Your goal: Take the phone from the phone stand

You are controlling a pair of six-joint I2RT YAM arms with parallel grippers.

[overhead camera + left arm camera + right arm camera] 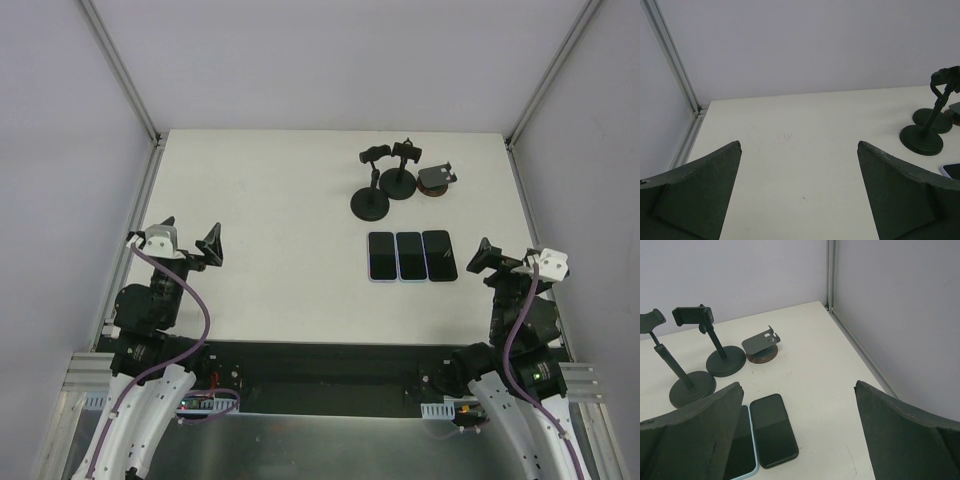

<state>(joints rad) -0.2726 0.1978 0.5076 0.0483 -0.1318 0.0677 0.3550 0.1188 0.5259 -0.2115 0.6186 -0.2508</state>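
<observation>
White surface (280, 230), grey panels on three sides: three phones (411, 256) lie flat side by side right of centre, touching or nearly so. They sit just near of two tall stands (371, 203) and a low stand (436, 181), whose cradles all look empty, so removal appears done. Left tool (799, 144) and right tool (797, 384) both hang with fingers spread wide, holding nothing, at the near-left and near-right edges. Judgement: a phone is rigid, thin and fairly light, with slick, breakable glass; best pinched across its long side edges, not its faces.
</observation>
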